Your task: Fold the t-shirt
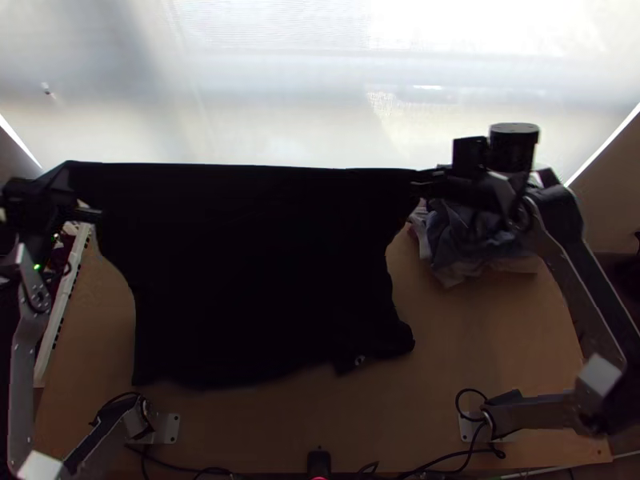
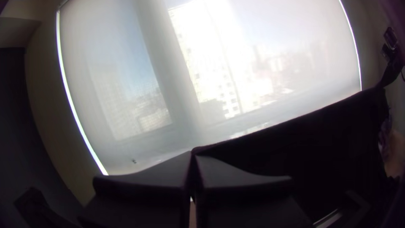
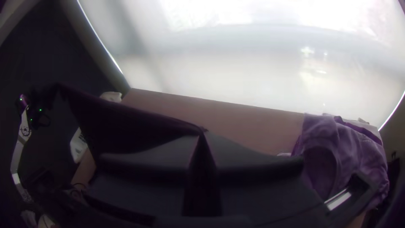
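Straight across, the t-shirt's upper edge (image 1: 256,171) stretches taut

The black t-shirt (image 1: 256,264) is hanging spread wide, its top edge stretching nearly straight, over the wooden table (image 1: 480,344).

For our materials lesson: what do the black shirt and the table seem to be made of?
The shirt looks like soft, matt fabric, perhaps cotton: it drapes and shows no shine. The table looks like smooth wood or veneer, from its even tan colour.
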Controlling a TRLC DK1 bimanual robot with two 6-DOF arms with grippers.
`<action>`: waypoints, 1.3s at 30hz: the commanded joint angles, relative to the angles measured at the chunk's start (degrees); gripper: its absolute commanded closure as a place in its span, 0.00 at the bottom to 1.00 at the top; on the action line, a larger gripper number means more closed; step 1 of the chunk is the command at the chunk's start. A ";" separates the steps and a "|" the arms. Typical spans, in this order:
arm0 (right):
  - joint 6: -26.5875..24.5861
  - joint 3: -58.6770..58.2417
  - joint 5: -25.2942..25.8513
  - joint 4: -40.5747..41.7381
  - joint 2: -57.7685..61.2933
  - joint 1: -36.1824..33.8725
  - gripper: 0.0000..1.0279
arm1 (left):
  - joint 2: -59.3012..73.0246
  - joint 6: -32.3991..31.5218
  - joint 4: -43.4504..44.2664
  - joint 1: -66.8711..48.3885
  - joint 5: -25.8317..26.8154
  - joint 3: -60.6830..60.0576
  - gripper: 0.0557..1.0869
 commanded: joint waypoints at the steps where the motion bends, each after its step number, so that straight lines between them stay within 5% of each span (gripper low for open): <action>1: -3.34 6.06 4.27 6.01 15.27 -1.72 0.97 | 13.74 4.14 11.59 -3.51 -3.58 -3.23 0.96; 16: -8.70 14.67 15.78 13.83 32.85 -2.42 0.97 | 35.89 10.99 20.90 -8.26 -11.75 3.18 0.96; 26: -9.49 13.71 16.13 10.58 38.30 -0.49 0.97 | 43.98 18.38 21.70 -11.60 -14.91 -0.51 0.96; 39: -8.87 0.26 16.05 10.58 28.81 0.57 0.97 | 39.41 21.89 20.20 -10.45 -17.99 -6.92 0.96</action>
